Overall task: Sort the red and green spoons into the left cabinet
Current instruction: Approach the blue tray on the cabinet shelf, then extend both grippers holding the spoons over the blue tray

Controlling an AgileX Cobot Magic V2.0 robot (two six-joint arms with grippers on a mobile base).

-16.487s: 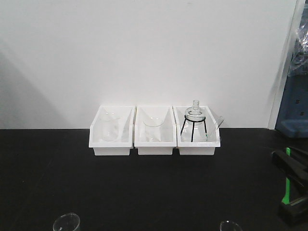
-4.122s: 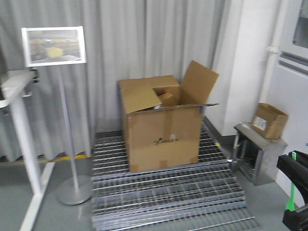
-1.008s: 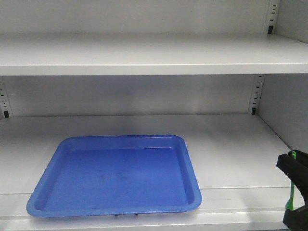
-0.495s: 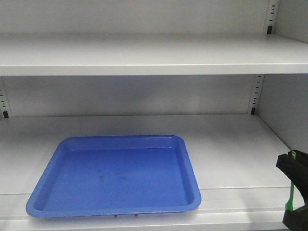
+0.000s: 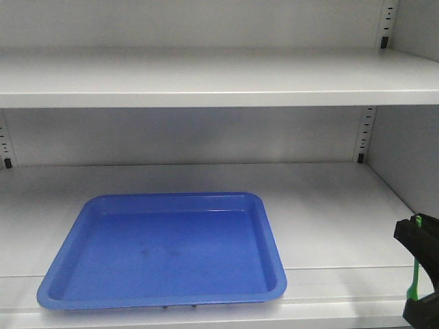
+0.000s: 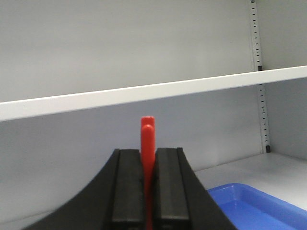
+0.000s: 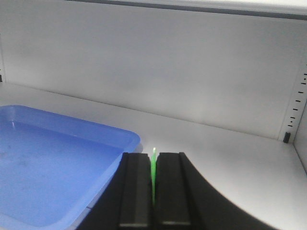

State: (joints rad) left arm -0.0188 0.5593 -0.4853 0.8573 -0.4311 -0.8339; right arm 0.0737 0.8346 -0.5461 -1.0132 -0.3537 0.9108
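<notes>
In the left wrist view the red spoon [image 6: 147, 139] stands up between the black fingers of my left gripper [image 6: 147, 155], which is shut on it. The green spoon [image 7: 153, 167] is pinched edge-on in my right gripper [image 7: 153, 160], shut on it, above the shelf just right of the tray. The front view shows the right gripper [image 5: 418, 274] at the lower right edge with the green spoon [image 5: 413, 277] in it; the left gripper is out of that view. The pale grey left cabinet [image 5: 329, 205] fills the front view with its wide shelves.
A shallow blue tray [image 5: 267, 233] lies on the lower shelf, left of centre, with nothing in it. An upper shelf [image 5: 206, 89] runs across above it. Slotted strips [image 5: 363, 133] mark the rear corners, and the right side wall [image 5: 408, 157] closes the shelf.
Earlier the front view showed a black counter with white bins, then a room with a cardboard box. Over the last second the cabinet view and right gripper have hardly shifted.
</notes>
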